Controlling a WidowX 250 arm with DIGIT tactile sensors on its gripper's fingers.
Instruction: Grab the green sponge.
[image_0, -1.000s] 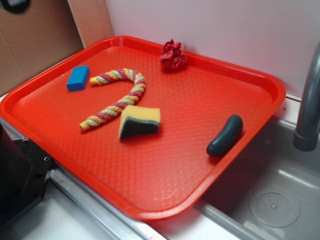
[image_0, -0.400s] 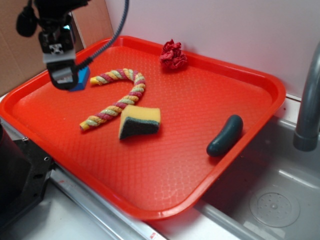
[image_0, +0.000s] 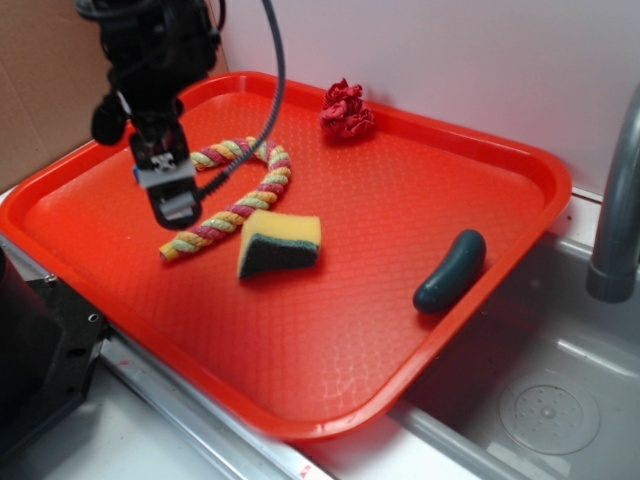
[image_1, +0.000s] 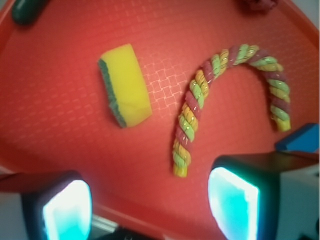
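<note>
The gripper (image_0: 176, 205) hangs above the tray's (image_0: 330, 330) left side, pointing down (fingers (image_1: 234, 202) spread apart, nothing between).

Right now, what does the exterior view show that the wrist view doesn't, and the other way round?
Only the exterior view shows the steel sink beside the tray, the faucet pipe and the arm itself. Only the wrist view shows the pincer's two fingertips spread apart with nothing between them. Both show the red tray, the green sponge, the braided rope, the dark green cucumber-shaped object and the crumpled red cloth.
</note>
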